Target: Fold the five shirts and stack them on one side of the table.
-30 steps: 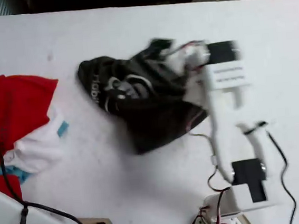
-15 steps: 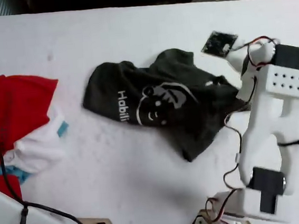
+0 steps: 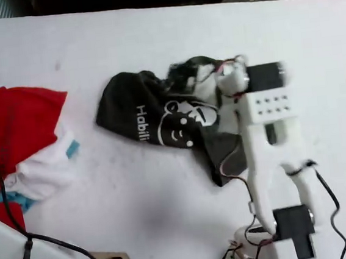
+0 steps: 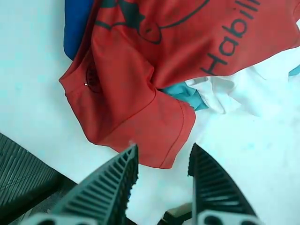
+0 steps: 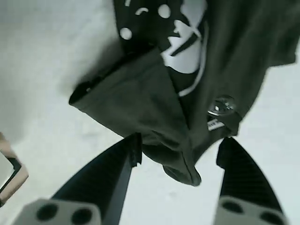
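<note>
Now the right gripper (image 3: 191,75) is found back over the black shirt (image 3: 150,113), whereas half a second ago it was swung out past the garment's far edge, off the cloth. Its jaws are held apart. In the right wrist view a doubled edge of the shirt with a small label (image 5: 215,125) is framed between and just below them, and nothing is clamped. The shirt itself is little altered. The flat spread of a moment earlier is partly hidden under the gripper, while the printed front farther from the gripper is left much as it was. The garment is therefore judged not yet folded. A fresh hold on the edge beneath the jaws is probably being sought, and some smoothing will likely be needed before a clean fold can be made.

The left gripper (image 4: 164,151) is held with its jaws apart above what looks like a sleeve of the red shirt (image 4: 131,93); no contact can be made out. Beyond that sleeve, a white shirt (image 4: 234,93), a teal piece of cloth (image 4: 190,98) and a blue garment (image 4: 77,23) are heaped loosely on the table (image 3: 139,218). No tidy stack is formed, so most of the task is judged to remain.
</note>
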